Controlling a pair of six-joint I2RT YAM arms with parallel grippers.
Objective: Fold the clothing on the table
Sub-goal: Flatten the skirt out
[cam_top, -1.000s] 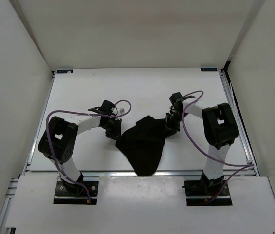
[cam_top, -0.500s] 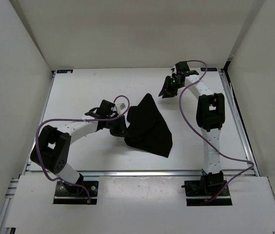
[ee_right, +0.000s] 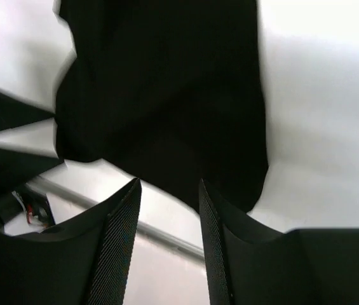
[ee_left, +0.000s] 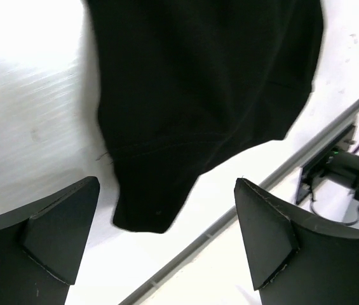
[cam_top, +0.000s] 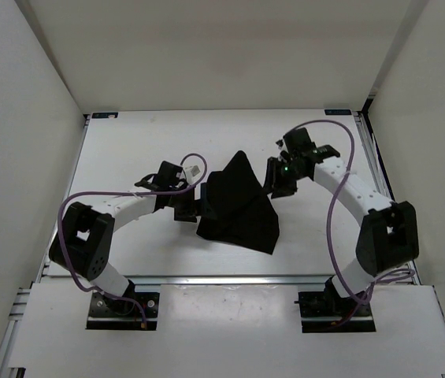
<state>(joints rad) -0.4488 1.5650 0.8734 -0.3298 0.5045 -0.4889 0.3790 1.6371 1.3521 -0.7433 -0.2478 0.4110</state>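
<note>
The black clothing (cam_top: 238, 206) lies in a folded, roughly triangular heap at the middle of the white table (cam_top: 127, 142). My left gripper (cam_top: 194, 203) sits at its left edge, open, with nothing between the fingers. In the left wrist view the clothing (ee_left: 198, 95) lies just ahead of the wide-apart gripper (ee_left: 166, 184). My right gripper (cam_top: 276, 179) hovers by the cloth's upper right edge. In the right wrist view its gripper (ee_right: 169, 184) stands open over the clothing (ee_right: 166, 95), gripping nothing.
Metal rails run along the table's front edge (cam_top: 222, 277) and right side (cam_top: 383, 189). White walls enclose the table on the left, back and right. Purple cables loop off both arms.
My left gripper has let go of the cloth and opened wide. The cloth stayed near the middle of the table and now lies still. My right arm went toward the back of the table, then came back beside the cloth.
</note>
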